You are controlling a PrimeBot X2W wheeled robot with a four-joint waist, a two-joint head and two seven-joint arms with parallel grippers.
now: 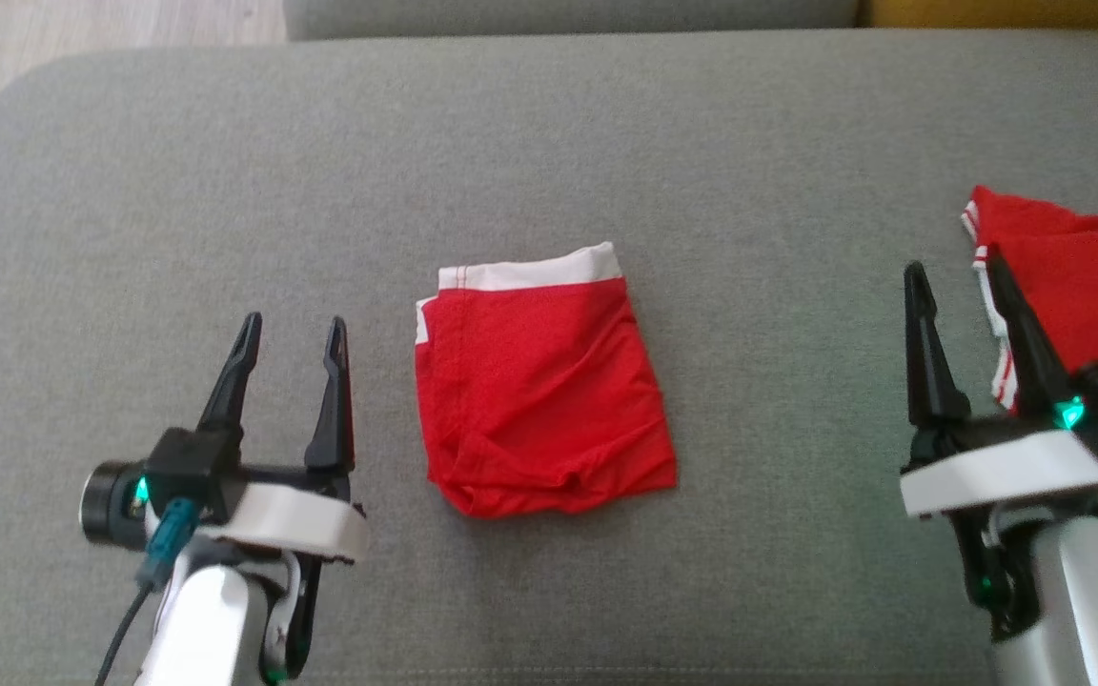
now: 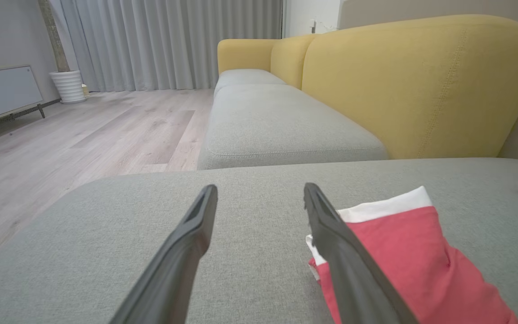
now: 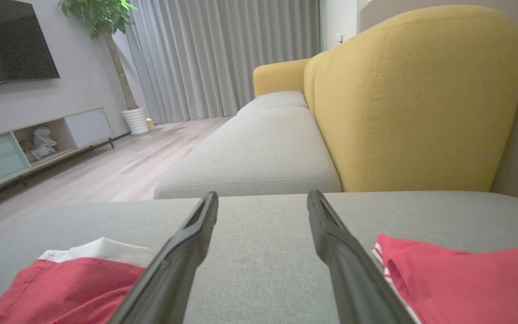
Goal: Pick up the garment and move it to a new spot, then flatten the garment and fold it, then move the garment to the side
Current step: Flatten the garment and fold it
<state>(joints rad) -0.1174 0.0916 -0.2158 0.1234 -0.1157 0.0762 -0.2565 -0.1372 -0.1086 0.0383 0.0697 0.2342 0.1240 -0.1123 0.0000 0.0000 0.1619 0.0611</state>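
A red garment (image 1: 539, 386) with a white waistband lies folded into a small rectangle at the middle of the grey cushion (image 1: 549, 143). My left gripper (image 1: 292, 329) stands open just left of it, nothing between its fingers. In the left wrist view the garment (image 2: 403, 256) lies right of my left gripper (image 2: 261, 191). My right gripper (image 1: 954, 276) is open at the right, apart from the folded garment. In the right wrist view my right gripper (image 3: 263, 198) is empty, and the garment (image 3: 74, 281) shows at the lower left.
A second red garment (image 1: 1073, 286) with white striped trim lies at the cushion's right edge, beside my right gripper; it shows again (image 3: 461, 279) at the lower right. A yellow sofa back (image 2: 416, 81) rises beyond the cushion. Wooden floor (image 2: 83, 135) lies to the left.
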